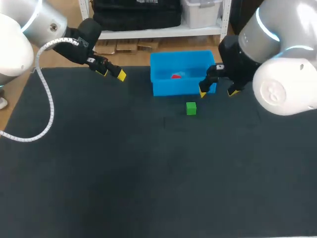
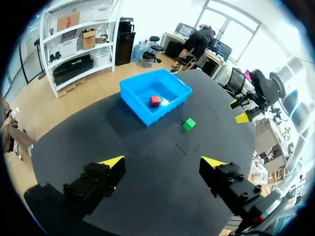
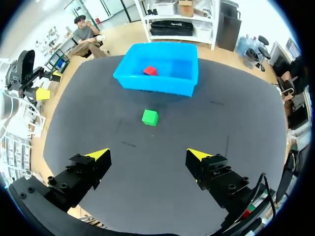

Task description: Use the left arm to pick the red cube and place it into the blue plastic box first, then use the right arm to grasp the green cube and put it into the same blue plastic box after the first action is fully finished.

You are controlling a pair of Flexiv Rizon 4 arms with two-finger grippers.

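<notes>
Handling looks easy: the green cube (image 1: 191, 108), seemingly stiff and light, sits free on the bench (image 1: 124, 173) just near of the blue plastic box (image 1: 178, 88) holding the red cube (image 1: 176, 76), so the open, empty right hand (image 1: 217, 92) should pinch two opposite flat faces, while the left hand (image 1: 111, 73) hangs open too.

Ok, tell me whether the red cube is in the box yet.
In: the red cube lies on the floor of the box, seen so in all three views.
</notes>
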